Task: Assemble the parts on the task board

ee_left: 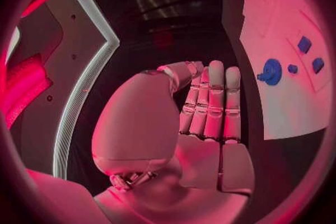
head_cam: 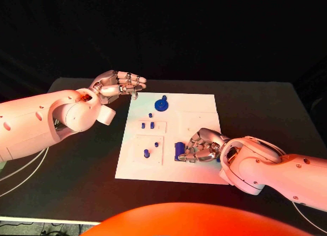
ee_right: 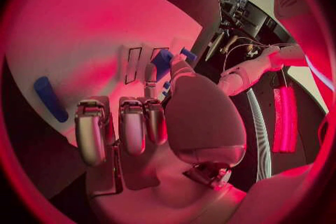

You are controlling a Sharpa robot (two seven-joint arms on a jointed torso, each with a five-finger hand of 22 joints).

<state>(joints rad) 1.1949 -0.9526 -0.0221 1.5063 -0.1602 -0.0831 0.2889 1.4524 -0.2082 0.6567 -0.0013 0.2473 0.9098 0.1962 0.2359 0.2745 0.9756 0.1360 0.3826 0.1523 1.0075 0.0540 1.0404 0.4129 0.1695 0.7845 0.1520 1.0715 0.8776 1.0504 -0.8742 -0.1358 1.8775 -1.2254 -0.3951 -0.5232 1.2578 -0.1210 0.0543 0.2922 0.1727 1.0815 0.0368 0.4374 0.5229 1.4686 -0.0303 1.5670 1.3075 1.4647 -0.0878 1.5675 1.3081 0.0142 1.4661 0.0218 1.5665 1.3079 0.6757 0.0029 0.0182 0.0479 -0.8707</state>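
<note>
Sitting mid-table, the board [head_cam: 198,105] has bare black table [head_cam: 277,113] all round it, widest on the robot's right and left, so there's room to swing in from there. Its near edge stops short of the table's front edge.

Left hand [head_cam: 119,83] is parked off the board's far-left corner, hovering over dark table just beside the edge. Fingers are curled in together with nothing in them; the left wrist view shows them [ee_left: 210,101] lined up side by side with the thumb folded across. Nearest part to it is the round blue disc [head_cam: 161,103] near the far edge, close but not touching.

Right hand [head_cam: 199,146] is over the board's near-right area, fingers bent. A blue part [head_cam: 179,148] sits right against its fingertips, but I can't tell if it's actually gripping it or just touching. Another long blue piece [ee_right: 50,98] lies flat on the board beside that hand. A few small blue parts [head_cam: 152,125] stand in the middle-left slots, well apart from both hands.
</note>
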